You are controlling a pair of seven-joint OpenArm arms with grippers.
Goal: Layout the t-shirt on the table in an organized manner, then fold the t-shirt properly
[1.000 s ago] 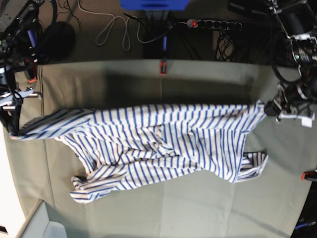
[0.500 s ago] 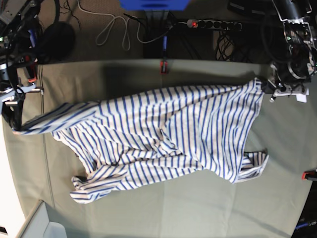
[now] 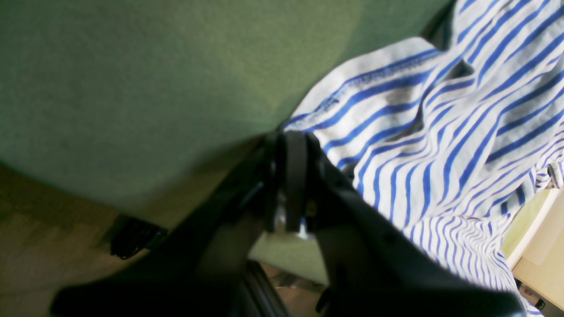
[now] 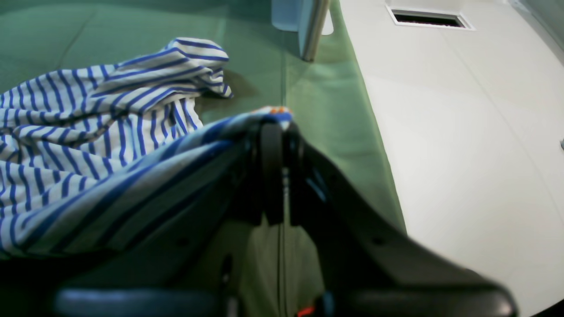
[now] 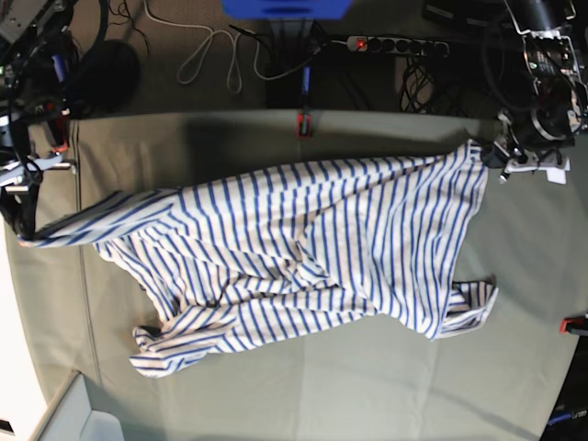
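The t-shirt [image 5: 303,248], white with blue stripes, is stretched across the table [image 5: 367,386] between my two grippers. My left gripper [image 5: 501,158] is shut on its far right corner near the table's back edge. In the left wrist view the black fingers [image 3: 291,176] stand pressed together at the shirt's hem [image 3: 440,132]. My right gripper [image 5: 26,237] is shut on the left end, which is pulled into a narrow band. In the right wrist view the gripper [image 4: 275,127] pinches striped cloth [image 4: 88,132] above the table [image 4: 326,110]. A crumpled sleeve [image 5: 165,344] lies front left.
Behind the table's far edge lie a power strip [image 5: 395,43], looped cables [image 5: 216,55] and a blue object [image 5: 285,7]. Red clamps sit at the back edge [image 5: 301,124] and the right edge [image 5: 574,323]. A white surface [image 4: 462,132] borders the table's left side.
My left gripper has carried the shirt's right corner toward the table's back edge, so the upper hem now slants. The right gripper has barely moved.
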